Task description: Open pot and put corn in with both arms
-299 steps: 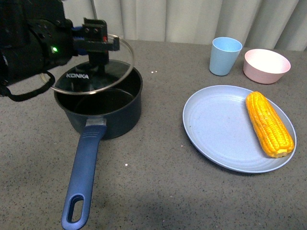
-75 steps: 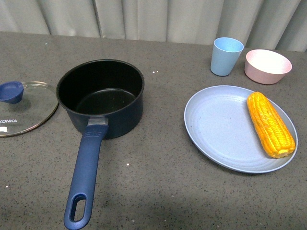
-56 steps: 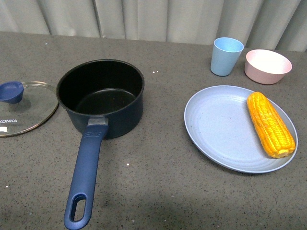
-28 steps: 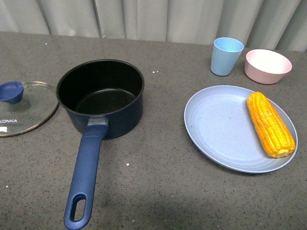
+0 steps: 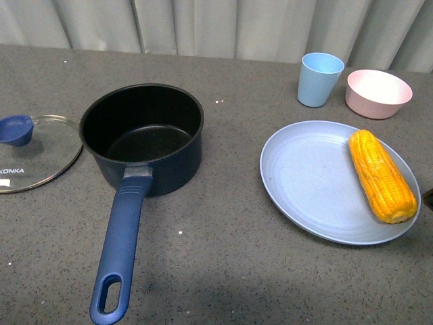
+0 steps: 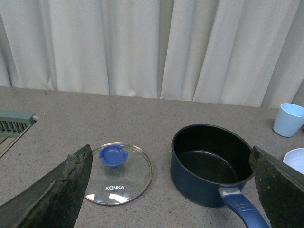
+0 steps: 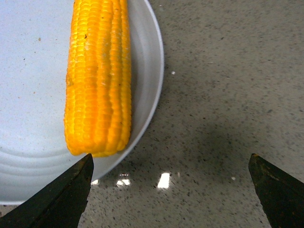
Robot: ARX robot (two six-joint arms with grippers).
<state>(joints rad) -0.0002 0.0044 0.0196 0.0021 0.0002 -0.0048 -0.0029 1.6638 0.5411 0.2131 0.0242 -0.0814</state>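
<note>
front: lid (image 5: 40,159) cut at left edge | right wrist: corn (image 7: 97,76) end cropped | left wrist: pot handle (image 6: 244,211) cropped

The pot (image 5: 142,135) sits left of centre on the countertop (image 5: 223,223), its handle (image 5: 120,244) pointing toward the near edge. The lid (image 5: 40,159) lies flat just to its left, not touching. Off to the right is the plate (image 5: 304,183), with the corn (image 5: 380,176) lying along its right side. Behind the plate stand a cup (image 5: 319,79) and, right of it, a bowl (image 5: 377,93).

Gripper fingers (image 6: 52,194) black (scuffed); wedge-shaped.
</note>
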